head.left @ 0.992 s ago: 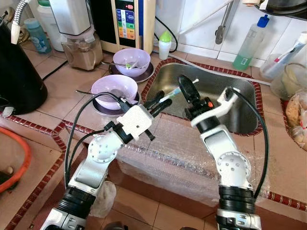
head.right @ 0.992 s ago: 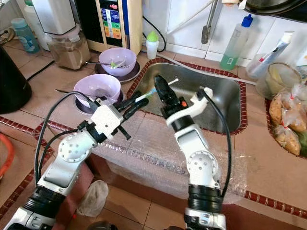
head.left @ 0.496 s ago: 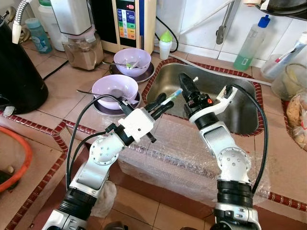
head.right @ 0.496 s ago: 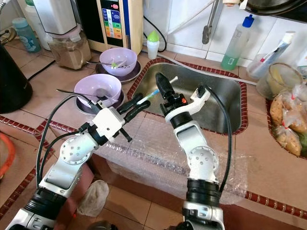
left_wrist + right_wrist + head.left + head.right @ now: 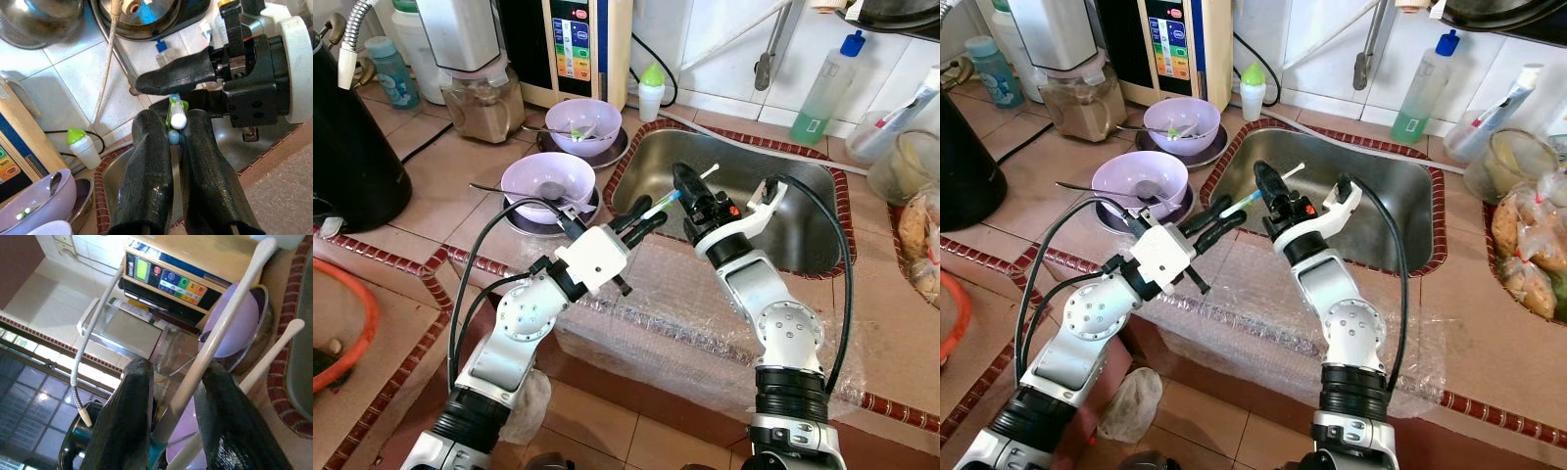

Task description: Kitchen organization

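My left gripper (image 5: 651,208) hangs over the left rim of the steel sink (image 5: 803,230) and is shut on a thin white stick with a teal band (image 5: 668,196). In the left wrist view the stick's end (image 5: 177,117) sits pinched between the fingers. My right gripper (image 5: 685,184) is right against the stick's far end, above the sink. In the right wrist view the gripper (image 5: 177,366) stands open, and the white stick (image 5: 220,340) passes between its fingers. A second white stick (image 5: 274,347) runs beside it.
Two purple bowls (image 5: 546,181) (image 5: 580,122) stand left of the sink. Bubble wrap (image 5: 656,304) covers the counter's front edge. A blender (image 5: 475,69), a black kettle (image 5: 347,147), a green soap bottle (image 5: 818,93) and bagged food (image 5: 1528,245) ring the counter.
My right gripper has come down and a little left, closing in on the stick's far end. The left gripper has kept its hold and barely moved.
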Tool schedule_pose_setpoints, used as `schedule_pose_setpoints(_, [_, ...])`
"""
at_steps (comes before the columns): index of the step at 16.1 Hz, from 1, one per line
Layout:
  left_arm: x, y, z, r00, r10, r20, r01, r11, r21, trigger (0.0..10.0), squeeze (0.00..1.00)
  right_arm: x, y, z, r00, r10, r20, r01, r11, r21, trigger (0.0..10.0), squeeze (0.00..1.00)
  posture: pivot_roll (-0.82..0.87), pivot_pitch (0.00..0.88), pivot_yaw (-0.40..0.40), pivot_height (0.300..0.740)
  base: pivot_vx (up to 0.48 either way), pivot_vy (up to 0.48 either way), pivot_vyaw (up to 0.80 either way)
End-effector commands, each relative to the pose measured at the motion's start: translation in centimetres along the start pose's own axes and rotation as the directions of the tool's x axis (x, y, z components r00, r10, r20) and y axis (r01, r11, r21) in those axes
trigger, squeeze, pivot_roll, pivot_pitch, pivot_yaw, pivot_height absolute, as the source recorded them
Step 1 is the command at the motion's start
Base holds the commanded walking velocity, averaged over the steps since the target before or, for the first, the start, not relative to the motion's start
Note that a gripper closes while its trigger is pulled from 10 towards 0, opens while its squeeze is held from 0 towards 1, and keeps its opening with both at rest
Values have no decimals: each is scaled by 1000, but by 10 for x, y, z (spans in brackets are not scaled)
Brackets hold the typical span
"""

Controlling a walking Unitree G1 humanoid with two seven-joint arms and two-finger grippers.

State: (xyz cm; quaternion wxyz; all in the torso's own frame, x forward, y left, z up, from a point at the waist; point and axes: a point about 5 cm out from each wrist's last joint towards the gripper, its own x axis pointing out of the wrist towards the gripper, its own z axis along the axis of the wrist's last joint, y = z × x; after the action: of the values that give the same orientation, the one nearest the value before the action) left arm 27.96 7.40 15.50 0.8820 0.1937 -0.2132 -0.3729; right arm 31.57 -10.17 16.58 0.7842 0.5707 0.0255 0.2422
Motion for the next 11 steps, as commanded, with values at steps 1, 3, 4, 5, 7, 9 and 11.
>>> schedule_pose_setpoints(1, [1, -2, 1, 1000, -9, 8, 9, 1000, 9, 3412, 0, 2, 1, -3, 1000, 1, -5, -1, 1000, 23, 0, 0, 13, 9, -15, 740, 0, 0, 0])
schedule_pose_setpoints(3, [1, -2, 0, 1000, -9, 2, 9, 1000, 14, 5137, 0, 3, 0, -2, 1000, -2, 6, 2, 1000, 32, 0, 0, 14, 9, -13, 740, 0, 0, 0])
schedule_pose_setpoints(4, [1, -2, 0, 1000, -10, 1, 10, 1000, 15, 6039, 0, 3, 0, -2, 1000, -4, 7, 3, 999, 32, 0, 0, 14, 10, -13, 740, 0, 0, 0])
schedule_pose_setpoints(5, [0, -2, -1, 1000, -14, -5, 14, 1000, 21, 10000, 0, 2, 0, -3, 1000, -6, 10, 5, 999, 36, 0, 0, 13, 9, -11, 740, 0, 0, 0])
schedule_pose_setpoints(7, [0, -2, -2, 1000, -12, -6, 12, 1000, 21, 10000, 0, 1, -1, -2, 1000, -7, 14, 7, 999, 38, 0, 0, 13, 8, -10, 740, 0, 0, 0])
schedule_pose_setpoints(9, [1, -1, -2, 1000, -6, -4, 6, 1000, 18, 10000, 110, 1, -2, -1, 1000, -8, 21, 8, 999, 33, 0, 0, 12, 7, -9, 740, 0, 0, 0])
schedule_pose_setpoints(11, [2, 0, -1, 1000, -3, 5, 3, 1000, -8, 10000, 1000, 4, 1, 5, 999, -5, 52, 5, 1000, -4, 0, 0, 11, 5, -8, 740, 0, 0, 0])
